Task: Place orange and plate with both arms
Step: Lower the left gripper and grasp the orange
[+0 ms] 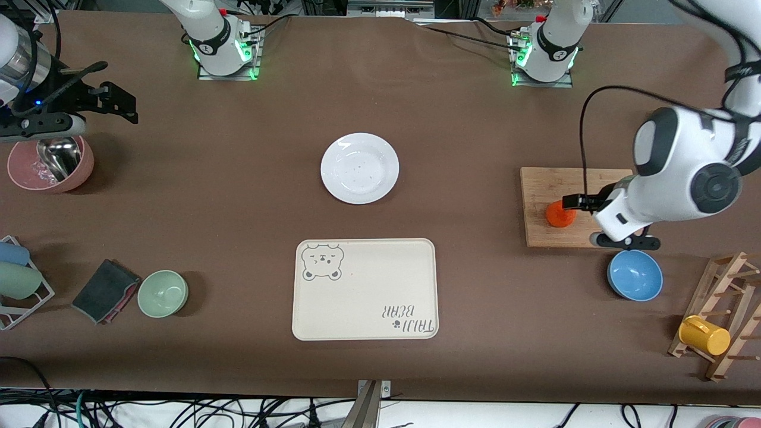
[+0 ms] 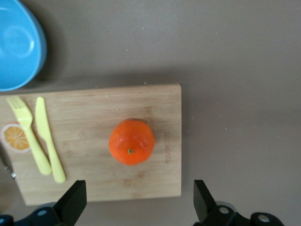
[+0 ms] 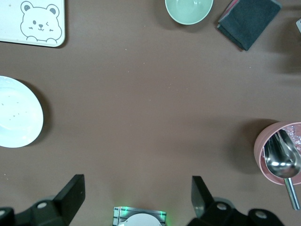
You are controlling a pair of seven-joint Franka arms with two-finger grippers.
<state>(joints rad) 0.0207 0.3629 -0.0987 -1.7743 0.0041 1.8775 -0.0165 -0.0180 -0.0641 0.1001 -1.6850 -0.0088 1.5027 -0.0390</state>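
- Bright red-orange and slightly flattened, the orange (image 1: 559,214) sits on the wooden cutting board (image 1: 553,184) toward the left arm's end of the table; in the left wrist view we see its small green stem dot facing up and a faintly dimpled skin.
- We see the left gripper (image 2: 136,200) hovering over the board with its fingers spread wide, the orange between them but below, nothing held.
- On the same board, a pale yellow fork (image 2: 27,132) and knife (image 2: 48,139) lie side by side, well apart from the orange.
- Glossy, round and plain white, the plate (image 1: 359,168) lies bare at the table's centre, at about 12 o'clock from the cream bear tray (image 1: 365,289).
- We find the blue bowl (image 1: 635,274) at about 5 o'clock from the orange, just off the board.
- We see the right gripper (image 3: 136,197) waiting over the right arm's end of the table, beside the pink bowl (image 1: 50,166) with its metal scoop (image 1: 59,159); its fingers stand wide apart and empty.
- At about 8 o'clock from the tray we note a green bowl (image 1: 163,293) and a dark folded cloth (image 1: 105,291).
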